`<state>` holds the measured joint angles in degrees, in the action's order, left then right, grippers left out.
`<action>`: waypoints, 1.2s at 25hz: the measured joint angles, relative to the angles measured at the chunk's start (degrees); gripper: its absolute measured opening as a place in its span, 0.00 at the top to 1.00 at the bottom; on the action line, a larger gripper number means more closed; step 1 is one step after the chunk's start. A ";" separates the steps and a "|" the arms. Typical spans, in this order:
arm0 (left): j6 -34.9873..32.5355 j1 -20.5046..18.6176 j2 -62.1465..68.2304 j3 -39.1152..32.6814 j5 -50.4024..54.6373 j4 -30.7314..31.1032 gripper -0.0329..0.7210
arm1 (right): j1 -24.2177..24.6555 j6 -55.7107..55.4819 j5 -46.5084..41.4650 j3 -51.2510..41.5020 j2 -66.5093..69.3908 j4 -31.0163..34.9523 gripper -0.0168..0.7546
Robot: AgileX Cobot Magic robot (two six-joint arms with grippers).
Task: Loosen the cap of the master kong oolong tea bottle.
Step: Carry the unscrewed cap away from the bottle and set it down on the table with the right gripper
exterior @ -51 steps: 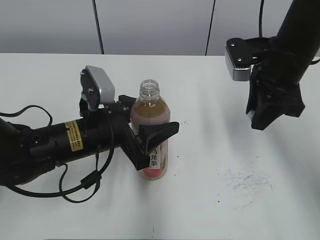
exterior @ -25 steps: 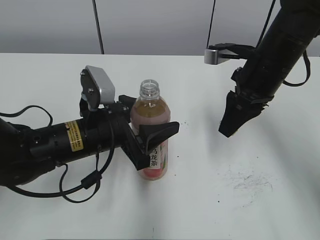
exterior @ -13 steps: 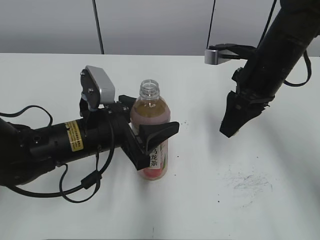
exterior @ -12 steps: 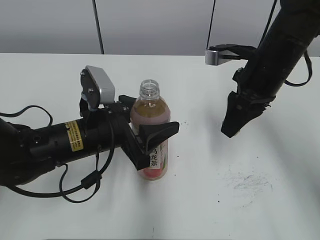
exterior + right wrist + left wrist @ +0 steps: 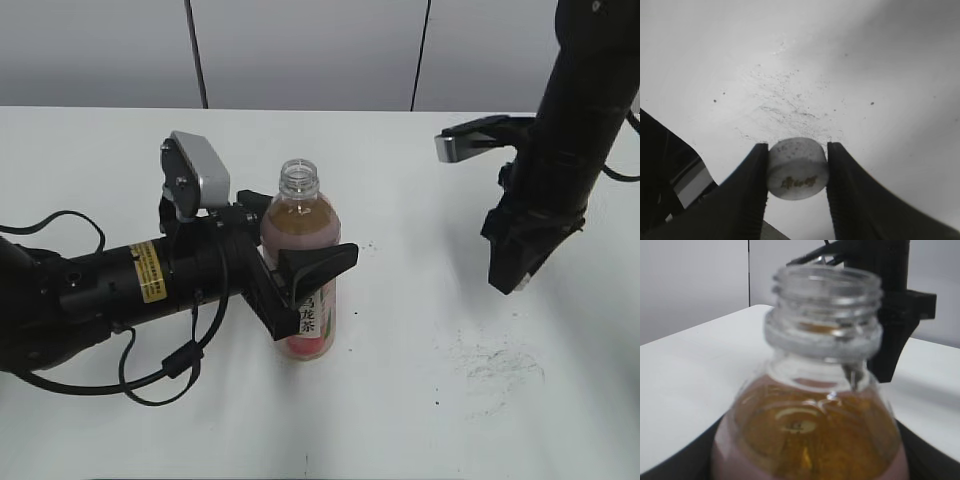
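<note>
Even, soft overhead light fills the scene; the white table (image 5: 420,400) shows only faint shadows. Close to the lens, the master kong oolong tea bottle (image 5: 815,405) blurs, with small glints on its neck.

The left arm (image 5: 110,285) is a thick matte-black cylinder with a yellow printed label (image 5: 147,271) wrapped round it, loose black cables (image 5: 160,372) looping beneath it, and a silver-grey camera housing (image 5: 200,178) on a black bracket with small screws above the wrist; its left pincer (image 5: 300,285) ends in broad, black, wedge-shaped fingers. The right arm (image 5: 585,110) is likewise matte black and tubular, carrying a flat silver-grey camera block (image 5: 470,140) at the wrist. The right pincer (image 5: 796,186) has two ribbed black fingers (image 5: 747,195) that taper to blunt tips.
</note>
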<state>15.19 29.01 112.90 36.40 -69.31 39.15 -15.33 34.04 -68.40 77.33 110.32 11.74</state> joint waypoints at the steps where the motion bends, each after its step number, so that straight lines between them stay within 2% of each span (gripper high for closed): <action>1: 0.00 0.00 0.00 0.00 0.00 0.00 0.37 | 0.00 -1.12 0.71 -0.77 0.32 -0.18 0.62; 7: 0.00 0.00 0.00 0.00 0.00 0.00 0.37 | 0.00 -8.63 9.48 -7.41 3.28 -0.79 0.62; 12: 0.00 0.00 0.00 0.00 0.00 0.00 0.37 | 0.00 -10.37 14.92 -10.69 4.05 -1.03 0.62; 16: 0.00 0.00 0.00 0.00 0.00 0.00 0.37 | 0.00 -10.60 15.67 -10.89 4.92 -1.14 0.59; 22: 0.00 0.00 0.00 0.00 0.00 0.19 0.37 | 0.00 -10.98 15.59 -10.91 7.24 -1.14 0.43; 30: 0.00 0.00 0.00 0.00 0.00 0.35 0.37 | 0.00 -11.64 15.46 -10.91 7.06 -0.93 0.41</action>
<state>15.19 29.01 112.90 36.40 -69.31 39.50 -15.33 22.39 -52.94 66.42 117.38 10.81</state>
